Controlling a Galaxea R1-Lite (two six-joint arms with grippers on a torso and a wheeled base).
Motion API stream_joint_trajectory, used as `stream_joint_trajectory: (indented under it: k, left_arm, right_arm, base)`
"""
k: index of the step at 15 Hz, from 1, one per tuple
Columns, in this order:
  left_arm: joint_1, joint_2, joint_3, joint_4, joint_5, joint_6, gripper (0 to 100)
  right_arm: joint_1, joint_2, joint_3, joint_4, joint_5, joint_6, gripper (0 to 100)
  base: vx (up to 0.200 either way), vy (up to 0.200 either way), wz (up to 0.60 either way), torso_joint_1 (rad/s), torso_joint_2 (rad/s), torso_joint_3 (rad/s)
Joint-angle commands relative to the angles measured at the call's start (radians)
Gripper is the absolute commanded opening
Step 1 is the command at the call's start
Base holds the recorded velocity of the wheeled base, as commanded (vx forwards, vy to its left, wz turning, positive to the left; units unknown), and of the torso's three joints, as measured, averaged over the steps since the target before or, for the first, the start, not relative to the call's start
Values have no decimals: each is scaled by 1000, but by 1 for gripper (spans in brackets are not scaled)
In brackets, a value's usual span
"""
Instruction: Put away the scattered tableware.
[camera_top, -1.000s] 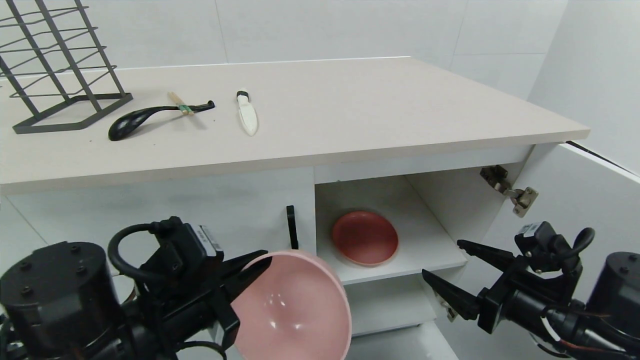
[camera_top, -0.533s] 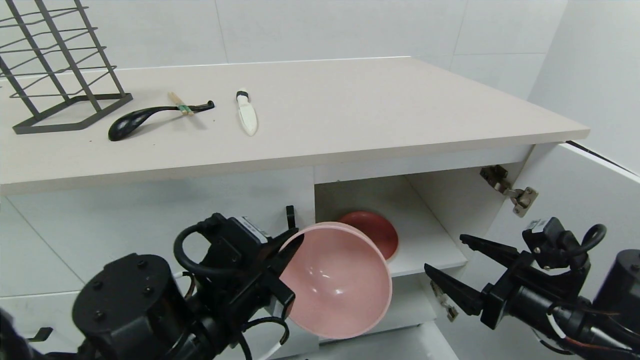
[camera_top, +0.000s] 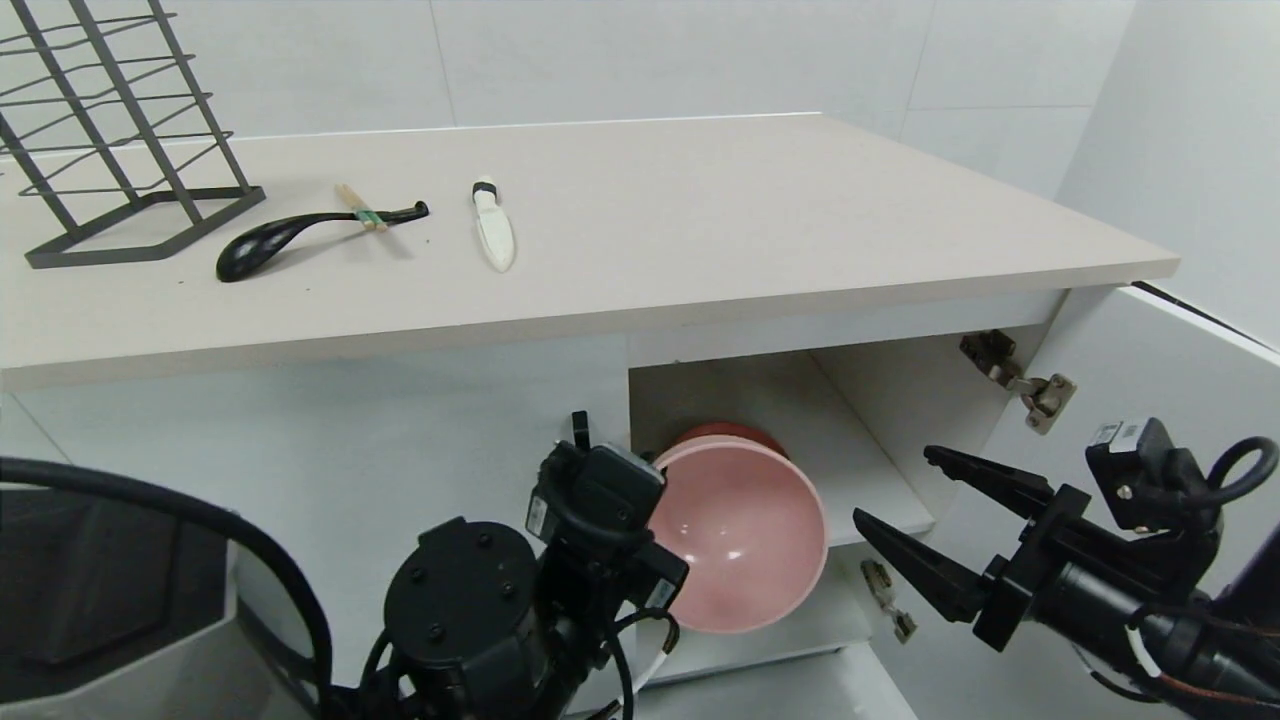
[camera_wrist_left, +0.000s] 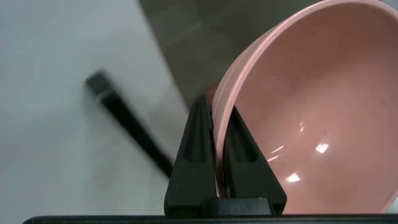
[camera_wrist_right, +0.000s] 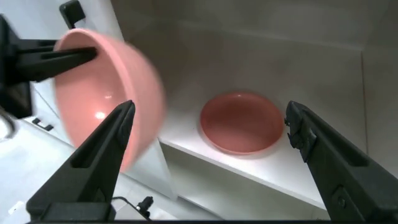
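Note:
My left gripper (camera_top: 650, 495) is shut on the rim of a pink bowl (camera_top: 745, 535), holding it tilted at the mouth of the open cabinet; up close the fingers (camera_wrist_left: 202, 143) pinch the bowl (camera_wrist_left: 311, 118) wall. A red plate (camera_wrist_right: 242, 121) lies on the cabinet shelf (camera_top: 870, 480), partly hidden behind the bowl in the head view. My right gripper (camera_top: 935, 525) hangs open to the right of the bowl, by the open door (camera_top: 1150, 370). On the countertop (camera_top: 700, 220) lie a black spoon (camera_top: 275, 238), chopsticks (camera_top: 358, 207) and a white knife (camera_top: 494, 227).
A dark wire dish rack (camera_top: 110, 140) stands at the counter's back left. The closed left cabinet door carries a black handle (camera_top: 580, 425). A hinge (camera_top: 1020, 385) sticks out on the open door. A lower shelf (camera_top: 800, 630) sits beneath the plate's shelf.
My left arm has carried the pink bowl forward and to the right, up to the cabinet opening, now covering most of the red plate. The right gripper has shifted slightly and stays open.

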Motion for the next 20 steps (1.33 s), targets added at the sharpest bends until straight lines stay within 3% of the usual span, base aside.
stream_joint_trajectory:
  k: [1, 3, 8, 10, 12, 20]
  left_arm:
    - [-40, 87, -119, -1, 59, -8, 0]
    - [-59, 107, -156, -1, 91, -13, 0]
    - [-57, 113, -172, -1, 88, -28, 0]
    - [-60, 141, -239, -1, 88, -50, 0]
    - [-73, 167, -277, -1, 87, -44, 0]
    - [-88, 182, -310, -1, 88, -51, 0]
  right_arm:
    - [1, -3, 1, -1, 0, 3, 100]
    - [-5, 14, 3, -1, 0, 3, 100]
    - [-121, 149, -33, -1, -9, 4, 100]
    - [-118, 161, -42, -1, -26, 4, 100]
    - [-118, 159, -45, -1, -26, 4, 100]
    - [-127, 107, -68, -1, -26, 6, 100]
  base:
    - [0, 0, 0, 0, 0, 0]
    - [0, 0, 0, 0, 0, 0]
    - [0, 0, 0, 0, 0, 0]
    - [0, 0, 0, 0, 0, 0]
    - [0, 0, 0, 0, 0, 0]
    - [0, 0, 0, 0, 0, 0]
